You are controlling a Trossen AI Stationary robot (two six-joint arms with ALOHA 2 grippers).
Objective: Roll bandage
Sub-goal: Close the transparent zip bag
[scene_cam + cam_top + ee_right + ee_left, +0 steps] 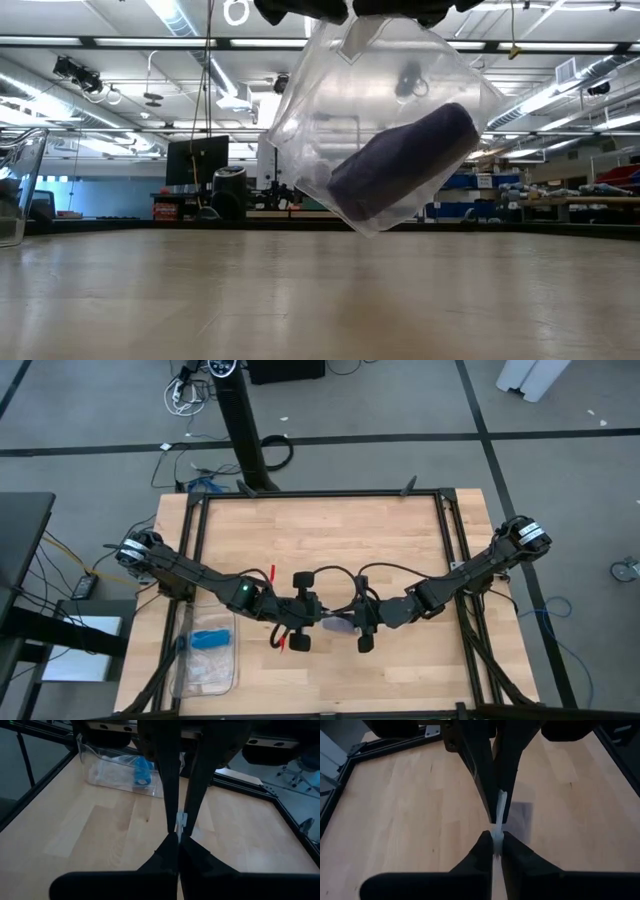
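Note:
A clear plastic bag (340,90) hangs above the wooden table, and inside it lies the bandage (405,160), a dark navy roll, tilted. From above, the bag (337,626) shows between the two grippers near the table's front middle. My left gripper (318,622) is shut on the bag's thin top edge (498,822), its fingertips (485,842) pinched together. From the opposite side my right gripper (354,622) is shut on the same edge (182,819). Each wrist view shows the other arm's fingers pressed against the edge just beyond.
A clear plastic container (205,665) stands at the table's front left with a light-blue item (210,638) in it, also seen in the right wrist view (142,772). Two small red marks (271,575) lie near the left arm. Black frame rails (320,493) border the table.

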